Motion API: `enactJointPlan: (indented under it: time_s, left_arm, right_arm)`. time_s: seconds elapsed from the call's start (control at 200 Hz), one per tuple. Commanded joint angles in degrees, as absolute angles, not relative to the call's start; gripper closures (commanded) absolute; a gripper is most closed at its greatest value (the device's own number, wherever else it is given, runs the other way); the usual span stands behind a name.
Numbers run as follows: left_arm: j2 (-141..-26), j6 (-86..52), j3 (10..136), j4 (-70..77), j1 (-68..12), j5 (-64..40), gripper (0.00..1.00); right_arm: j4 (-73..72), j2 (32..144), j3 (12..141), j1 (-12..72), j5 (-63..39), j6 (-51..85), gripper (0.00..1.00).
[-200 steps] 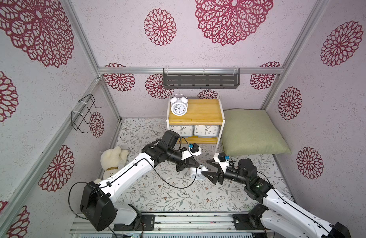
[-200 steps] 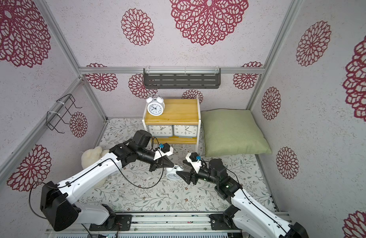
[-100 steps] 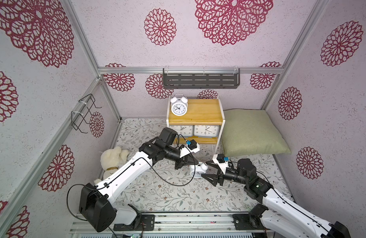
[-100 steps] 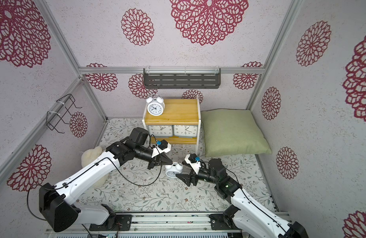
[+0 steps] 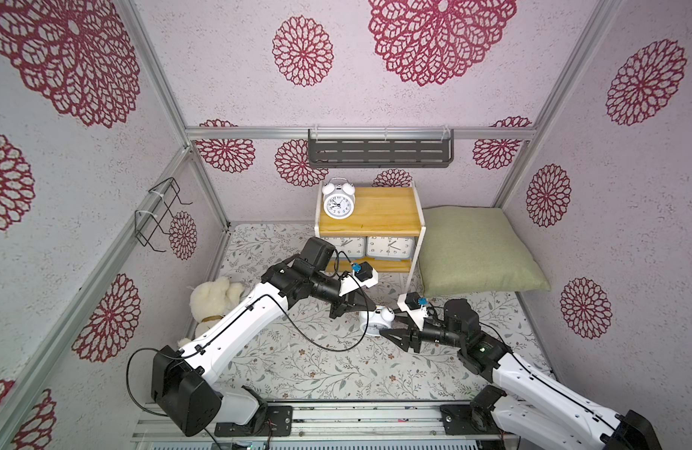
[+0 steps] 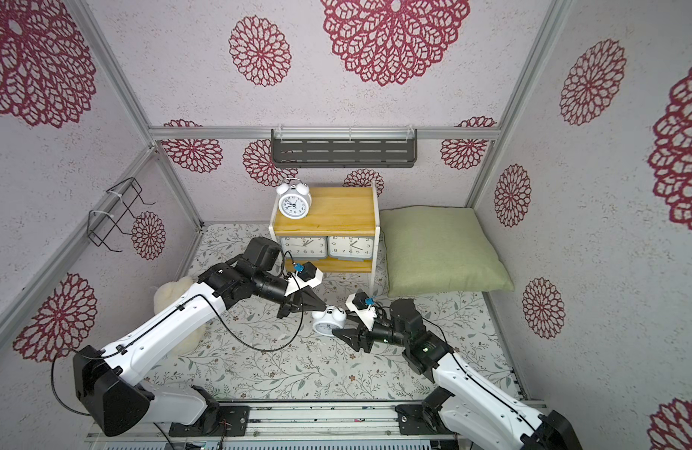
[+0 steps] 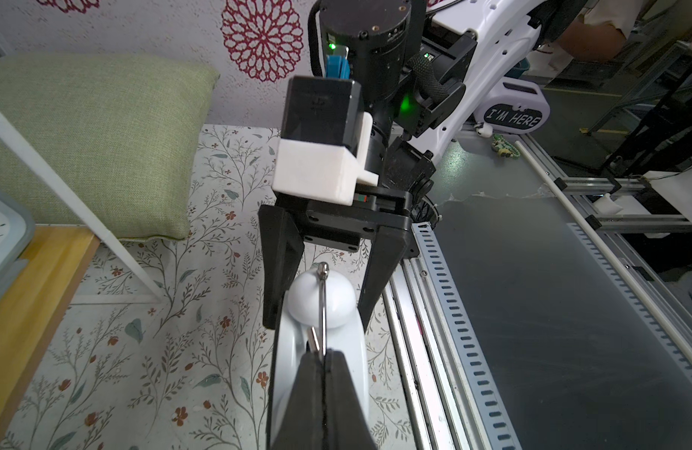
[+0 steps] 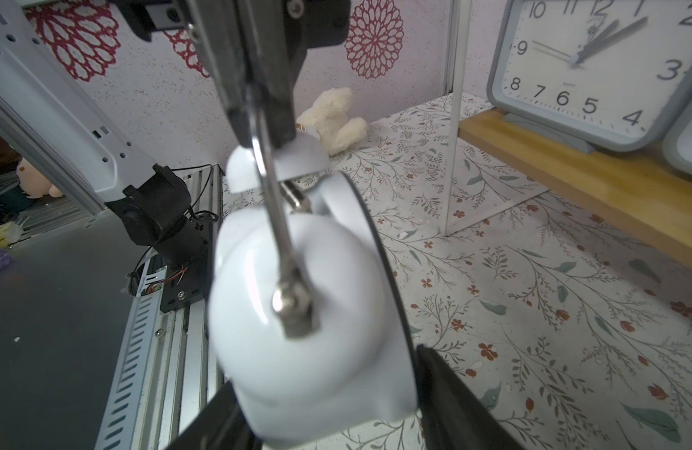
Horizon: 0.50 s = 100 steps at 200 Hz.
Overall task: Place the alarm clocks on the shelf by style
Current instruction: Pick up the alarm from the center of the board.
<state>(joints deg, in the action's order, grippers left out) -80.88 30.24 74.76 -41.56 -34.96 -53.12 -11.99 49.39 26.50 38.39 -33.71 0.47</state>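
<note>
- Over the last second our right gripper point(image 5: 388, 322) has closed in on the loose twin-bell clock point(image 5: 373, 326), its jaws spread on either side of it.
- The shelf point(image 5: 387, 212) holds two grey clocks point(image 5: 346, 246) point(image 5: 391, 247) below and another twin-bell clock point(image 5: 339, 202) on top.
- Our left gripper point(image 7: 323, 358) pinches the loose clock's handle point(image 7: 323, 304).

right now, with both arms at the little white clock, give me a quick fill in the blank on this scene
The left gripper is shut on the wire ____ of the round twin-bell clock.
The second twin-bell clock stands on the ____ board of the shelf.
The shelf holds ____ grey rectangular clocks on its lower board.
The pillow beside the shelf is ____.
Missing words: handle, top, two, green.
</note>
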Motion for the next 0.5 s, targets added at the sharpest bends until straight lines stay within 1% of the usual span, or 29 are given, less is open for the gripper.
enactJointPlan:
  time_s: [0.0, 0.075, 0.165, 0.25, 0.355, 0.485, 0.495]
  left_arm:
    - [-81.9, 30.9, 76.6, -42.1, -34.6, -54.7, 1.0]
    - [-82.2, 30.8, 76.9, -42.4, -34.6, -54.4, 1.0]
    - [-82.6, 30.8, 77.2, -42.6, -34.6, -54.4, 1.0]
    - [-82.7, 30.8, 77.4, -42.7, -34.6, -54.3, 1.0]
    - [-82.8, 30.6, 77.6, -42.6, -34.6, -53.8, 1.0]
    - [-83.1, 30.2, 77.8, -42.5, -34.6, -53.3, 1.0]
    - [-83.1, 30.1, 77.8, -42.3, -34.6, -53.3, 0.99]
  right_arm:
    - [-12.9, 47.5, 26.9, 38.4, -34.1, -0.4, 0.27]
    - [-12.7, 47.0, 26.8, 38.4, -33.8, -0.5, 0.24]
    - [-12.7, 46.8, 26.8, 38.4, -34.1, -0.6, 0.24]
    - [-12.6, 47.2, 26.9, 38.4, -34.5, -0.8, 0.28]
    - [-12.6, 47.6, 26.9, 38.4, -35.2, -0.8, 0.38]
    - [-12.4, 47.6, 26.9, 38.4, -35.3, -0.8, 0.57]
    - [-12.4, 47.6, 26.9, 38.4, -35.2, -0.8, 0.59]
